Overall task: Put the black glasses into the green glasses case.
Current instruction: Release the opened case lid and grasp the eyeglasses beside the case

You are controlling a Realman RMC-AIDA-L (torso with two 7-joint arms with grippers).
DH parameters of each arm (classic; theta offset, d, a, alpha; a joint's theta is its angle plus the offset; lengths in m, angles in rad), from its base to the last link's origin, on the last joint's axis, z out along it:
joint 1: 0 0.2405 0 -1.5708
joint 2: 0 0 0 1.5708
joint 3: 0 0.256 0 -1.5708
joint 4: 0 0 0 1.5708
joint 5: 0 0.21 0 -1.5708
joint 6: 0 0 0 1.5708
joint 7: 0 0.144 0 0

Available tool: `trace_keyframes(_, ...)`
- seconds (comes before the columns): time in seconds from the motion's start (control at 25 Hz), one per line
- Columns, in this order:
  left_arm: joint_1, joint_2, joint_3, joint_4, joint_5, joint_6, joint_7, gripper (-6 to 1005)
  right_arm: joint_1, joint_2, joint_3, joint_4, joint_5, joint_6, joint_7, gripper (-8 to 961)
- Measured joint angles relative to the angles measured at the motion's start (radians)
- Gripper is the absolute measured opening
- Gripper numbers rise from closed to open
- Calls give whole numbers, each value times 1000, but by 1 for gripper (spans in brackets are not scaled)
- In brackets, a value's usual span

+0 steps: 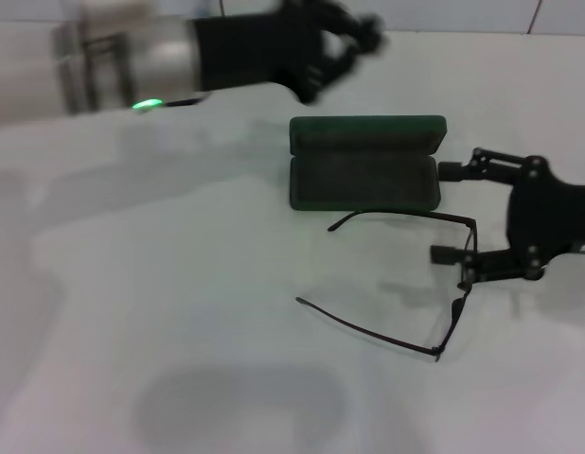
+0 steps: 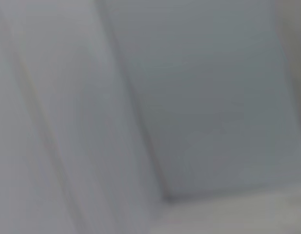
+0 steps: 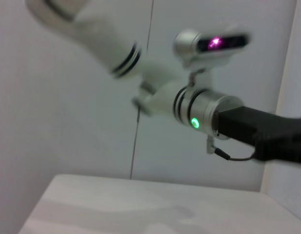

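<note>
The green glasses case (image 1: 363,178) lies open on the white table (image 1: 160,284), its lid standing up at the far side. Just in front of it lie the black glasses (image 1: 368,328), temple arms spread wide and pointing left, front frame toward the right. My right gripper (image 1: 453,213) hovers well above the table at the right of the case and the glasses, open wide; in the head view its near finger (image 1: 449,253) appears by the glasses' front frame, its far finger by the case's right end. My left gripper (image 1: 342,43) hovers, blurred, behind the case's lid. The left wrist view shows only a blurred pale surface.
The right wrist view shows my left arm (image 3: 204,109) with a green light, its wrist camera (image 3: 211,44) and the table's far part (image 3: 141,204) before a white wall.
</note>
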State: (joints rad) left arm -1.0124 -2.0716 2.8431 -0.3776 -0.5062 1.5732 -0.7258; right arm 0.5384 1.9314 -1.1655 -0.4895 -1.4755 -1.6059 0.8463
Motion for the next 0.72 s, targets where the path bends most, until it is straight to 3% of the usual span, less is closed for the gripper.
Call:
trace_keyframes(0.04, 38, -1, 0, 13, -76, 9, 29, 145, -1, -12, 18, -1, -2, -31, 2, 852)
trace_keyframes(0.16, 159, -13, 0, 84, -299, 8, 124, 151, 13, -22, 19, -13, -19, -32, 14, 850)
trace_keyframes(0.36, 322, -18, -22, 298, -554, -36, 318, 196, 60, -21, 14, -138, -158, 7, 136, 848)
trace_keyframes(0.56, 411, -21, -30, 384, -671, -55, 319, 240, 140, -1, 1, -375, -453, -27, 344, 845)
trace_keyframes(0.72, 445, -19, -30, 396, -709, -92, 212, 276, 234, 18, -37, -526, -683, -134, 470, 843)
